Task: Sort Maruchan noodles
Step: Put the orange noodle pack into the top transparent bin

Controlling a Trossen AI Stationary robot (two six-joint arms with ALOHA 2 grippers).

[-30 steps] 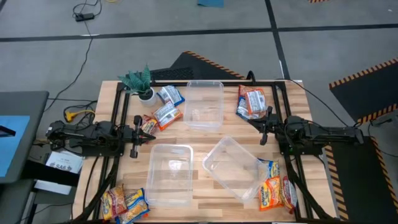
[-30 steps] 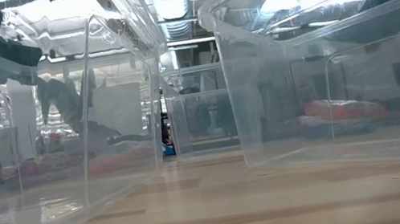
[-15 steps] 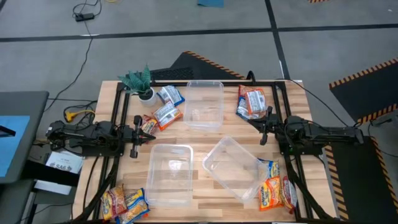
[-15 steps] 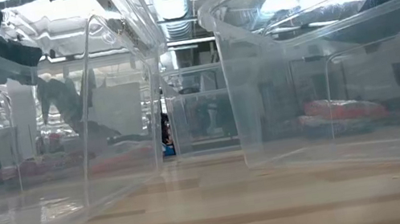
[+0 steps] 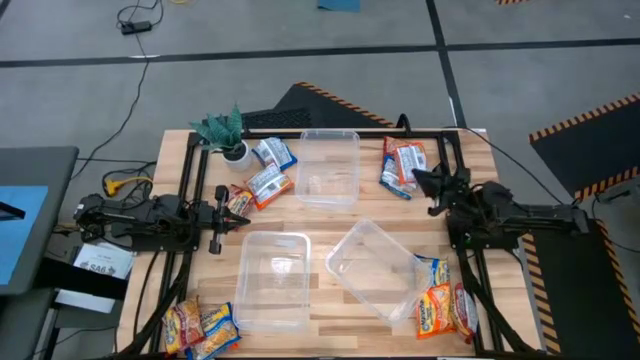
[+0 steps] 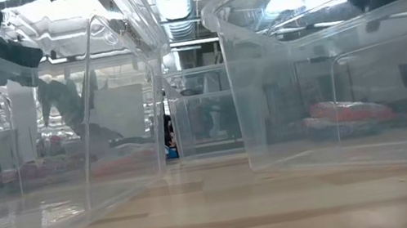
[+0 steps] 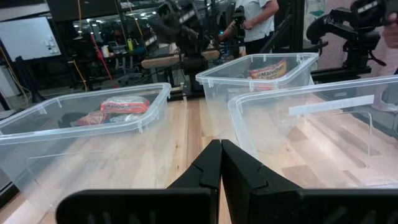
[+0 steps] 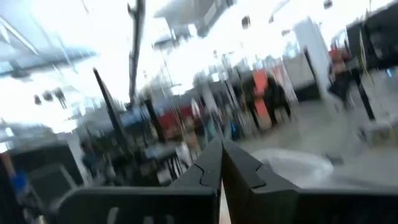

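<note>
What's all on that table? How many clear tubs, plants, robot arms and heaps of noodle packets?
Clear tubs: 3
Heaps of noodle packets: 4
Potted plant: 1
Robot arms: 2
Total: 10

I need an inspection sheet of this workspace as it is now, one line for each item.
Surface: wooden table, three clear bins on it, all empty.
Job's things: noodle packets in four groups outside the bins: far left, far right, near left corner, near right corner.
Clutter: small green plant.
Grippers: left tool shut, at left edge; right tool shut, near the far right packets.
Cables: black cable on floor.
Surroundings: grey floor, striped tape.
</note>
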